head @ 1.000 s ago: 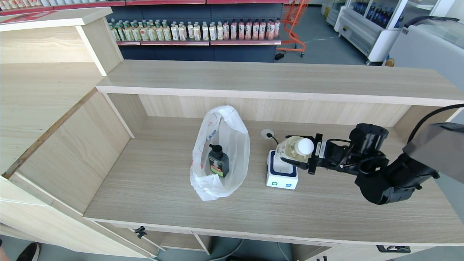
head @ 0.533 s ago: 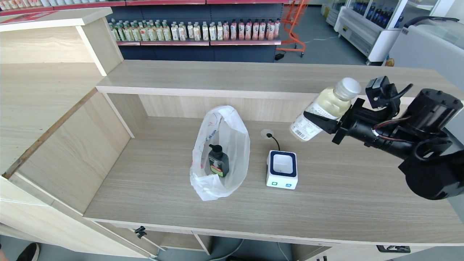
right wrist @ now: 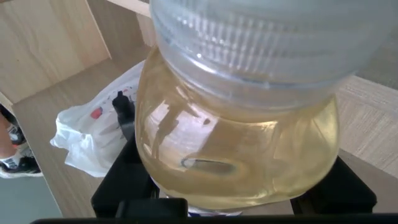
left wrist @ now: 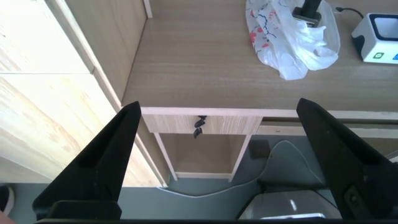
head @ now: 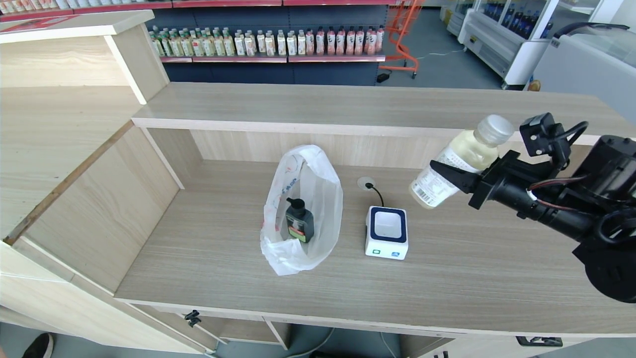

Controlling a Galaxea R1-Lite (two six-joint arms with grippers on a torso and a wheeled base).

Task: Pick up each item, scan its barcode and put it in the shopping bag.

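One wooden worktop [head: 472, 278] carries one white shopping bag [head: 325, 199], standing open. There are two bottles. The larger is a pale drink bottle [head: 459, 161], tilted in the air up and to the right of the scanner, with the right gripper's [head: 449, 171] jaws clenched on it. One white scanner [head: 386, 232] stands between it and the bag. The smaller, dark pump bottle [head: 299, 222] is upright inside the bag. One black cable [head: 376, 191] runs behind the scanner. The left wrist view adds the left gripper [left wrist: 217, 109] out before the worktop's front edge, jaws spread wide and holding nothing.
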